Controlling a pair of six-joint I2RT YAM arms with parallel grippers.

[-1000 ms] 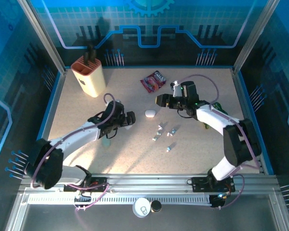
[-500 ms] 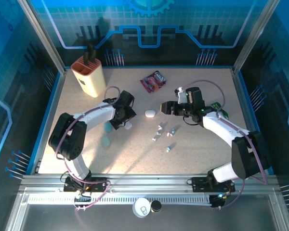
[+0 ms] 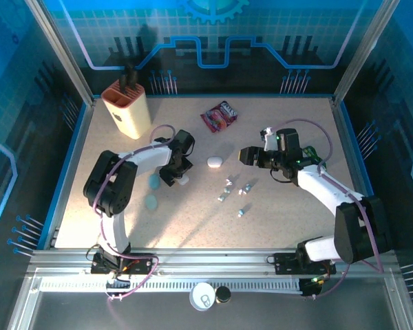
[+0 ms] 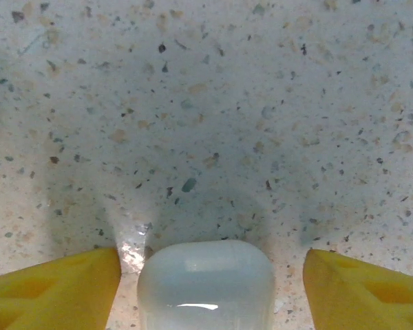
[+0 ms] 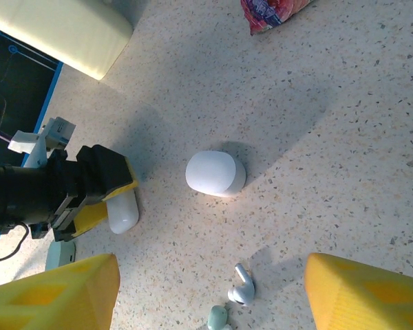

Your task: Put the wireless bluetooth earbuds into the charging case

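From above, the left gripper (image 3: 181,173) is near the middle of the table (image 3: 289,227), a little toward the left edge. It is over a small white case (image 3: 185,181). Compared with half a second ago, this gripper has come down toward the table. The arm behind it has folded more, and its elbow is now a little farther from the left edge. The right gripper (image 3: 244,155) has moved back toward the right edge, so it is farther from the round white case (image 3: 215,162) than before. The earbuds (image 3: 228,183) lie loose on the table in a small scattered group, between the round white case and the near edge. They are at the same places as before, and none is inside a case. Two pale blue cases (image 3: 151,202) lie left of the left gripper.

In the left wrist view, the yellow fingertips (image 4: 55,289) are wide apart. The small white case lies between them and is not gripped: a narrow gap shows on one side and a wider gap on the other.

In the right wrist view, the yellow fingertips (image 5: 55,295) are also wide apart and hold nothing. The round white case lies ahead of them. A white earbud (image 5: 241,289) and a teal earbud (image 5: 217,317) lie nearer the camera. Farther left, one finger of the left gripper is just beside the small white case.
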